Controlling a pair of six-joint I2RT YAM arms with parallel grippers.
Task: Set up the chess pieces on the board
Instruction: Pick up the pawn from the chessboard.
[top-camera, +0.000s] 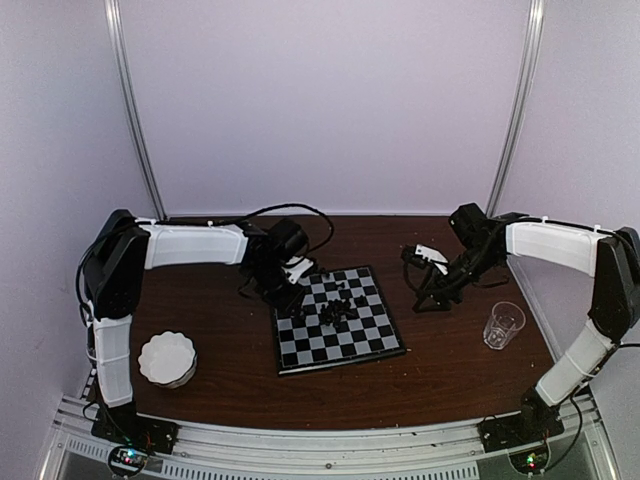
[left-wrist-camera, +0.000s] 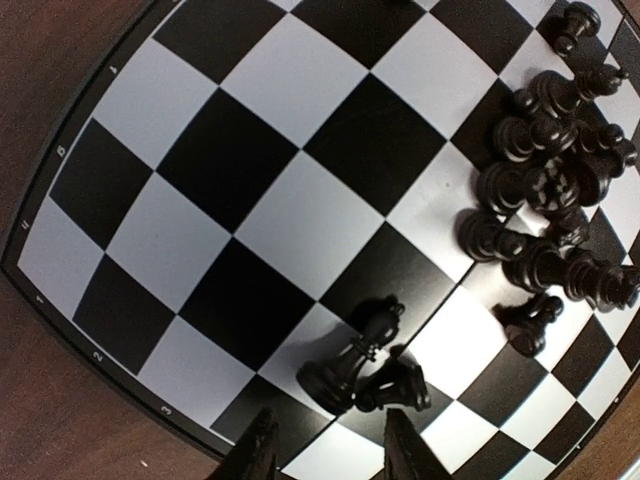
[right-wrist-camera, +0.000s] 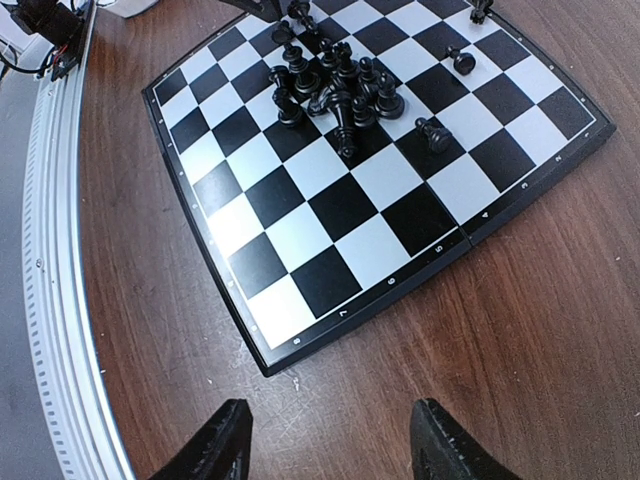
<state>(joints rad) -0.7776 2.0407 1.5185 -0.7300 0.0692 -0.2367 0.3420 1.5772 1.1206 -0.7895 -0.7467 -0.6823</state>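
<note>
The board (top-camera: 320, 345) lies in the middle of the table. Several black chess pieces (top-camera: 335, 312) are bunched around its middle, some toppled. The bunch also shows in the left wrist view (left-wrist-camera: 555, 190) and the right wrist view (right-wrist-camera: 340, 95). My left gripper (top-camera: 298, 290) is open and low over the board's (left-wrist-camera: 250, 180) far-left edge. Two pieces (left-wrist-camera: 350, 365) lean together just ahead of its fingertips (left-wrist-camera: 262, 450), not between them. My right gripper (top-camera: 430, 295) is open and empty, over bare wood (right-wrist-camera: 335, 450) off the board's (right-wrist-camera: 340, 205) right corner.
A round white scalloped dish (top-camera: 167, 358) sits at the near left. A clear plastic cup (top-camera: 503, 324) stands at the right. A metal rail (right-wrist-camera: 50, 300) runs along the table's near edge. Pale walls close in the back and sides.
</note>
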